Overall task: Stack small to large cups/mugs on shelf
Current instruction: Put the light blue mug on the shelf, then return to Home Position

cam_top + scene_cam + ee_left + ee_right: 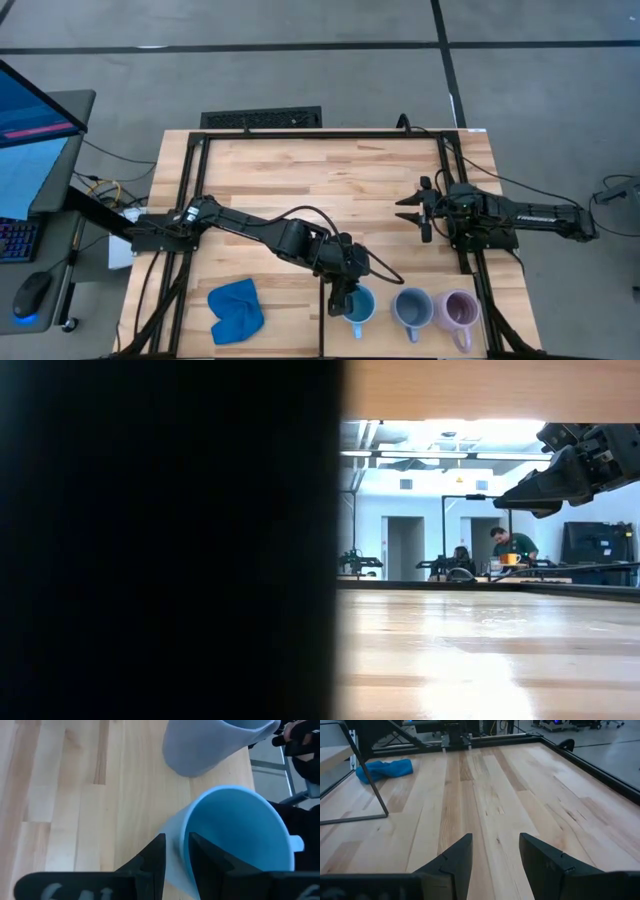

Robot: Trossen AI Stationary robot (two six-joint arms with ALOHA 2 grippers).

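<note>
**Left claw on the sky-blue mug's rim**

Pale wood tabletop (300,180) is seen from above, three mugs ranged along its near edge: sky-blue mug (359,306), grey-blue mug (411,307), lilac mug (460,309). A blue cloth (235,308) lies apart. The left claw (343,299) is set at the sky-blue mug. The right claw (412,208) hangs released over bare wood.

From the left wrist, the sky-blue mug's (235,845) wall is between the fingers (150,860).

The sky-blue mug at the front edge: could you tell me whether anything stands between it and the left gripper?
Nothing does. The left gripper is already at the sky-blue mug, its jaws straddling the mug's wall, one inside the rim and one outside. The grey-blue mug stands just beside it, apart from the jaws.
</note>
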